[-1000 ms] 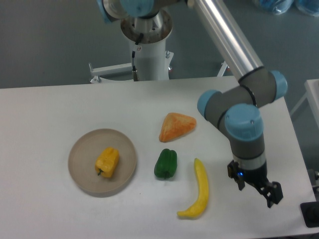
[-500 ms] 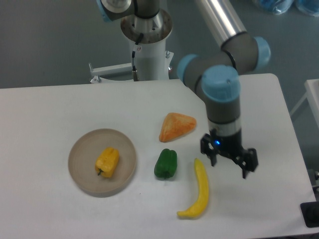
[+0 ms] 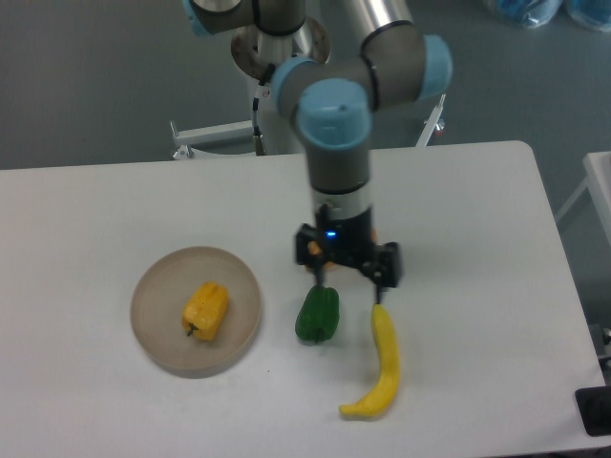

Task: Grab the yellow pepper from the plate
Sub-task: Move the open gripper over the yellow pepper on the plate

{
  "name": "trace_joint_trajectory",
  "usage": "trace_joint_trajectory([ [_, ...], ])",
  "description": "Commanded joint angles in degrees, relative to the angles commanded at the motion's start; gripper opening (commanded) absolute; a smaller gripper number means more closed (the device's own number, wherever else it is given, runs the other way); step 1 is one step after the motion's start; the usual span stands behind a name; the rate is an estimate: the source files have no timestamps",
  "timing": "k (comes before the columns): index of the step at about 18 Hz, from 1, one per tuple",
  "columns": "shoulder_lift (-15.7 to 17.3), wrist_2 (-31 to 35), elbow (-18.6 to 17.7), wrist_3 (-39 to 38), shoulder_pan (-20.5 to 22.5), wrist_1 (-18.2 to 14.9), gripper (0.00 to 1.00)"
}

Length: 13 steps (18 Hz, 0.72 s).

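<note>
Well Left of the Gripper: Yellow Pepper on Its Plate

Plainly, from my seat at the feed, the yellow pepper point(image 3: 206, 310) lies on the plate point(image 3: 158, 291), a little right of the plate's middle, with its short dark stem end pointing toward the near edge; nothing touches it. I see the gripper point(image 3: 347, 281) well to the right of it and slightly farther back on the table point(image 3: 95, 210), hanging over the green pepper point(image 3: 318, 314) and the top end of the banana point(image 3: 378, 367); its two dark fingers are spread apart, one tip above the green pepper, the other just at the banana's upper tip, and they hold nothing. A small blue light shows on the wrist above the fingers; whether the fingertips touch either fruit I cannot tell from this angle.

As to surfaces: the yellow pepper is blocky and lobed, yellow-orange with a mild sheen; the plate is round, flat, beige-tan and matte, with a low rim; the green pepper is of similar size, glossy and ribbed; the banana is long, curved and smooth, running from beside the green pepper toward the near edge. The table is plain white and smooth; the arm point(image 3: 334, 143) is a grey tube with pale blue joint caps, coming down from the back.
</note>
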Motion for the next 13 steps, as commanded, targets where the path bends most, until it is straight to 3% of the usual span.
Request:
trace_joint_trajectory([
  [5, 0.79, -1.15, -4.83, -3.44, -3.78, 0.52, 1.00],
  [13, -1.84, -1.07, -6.24, -6.17, -7.13, 3.69, 1.00],
])
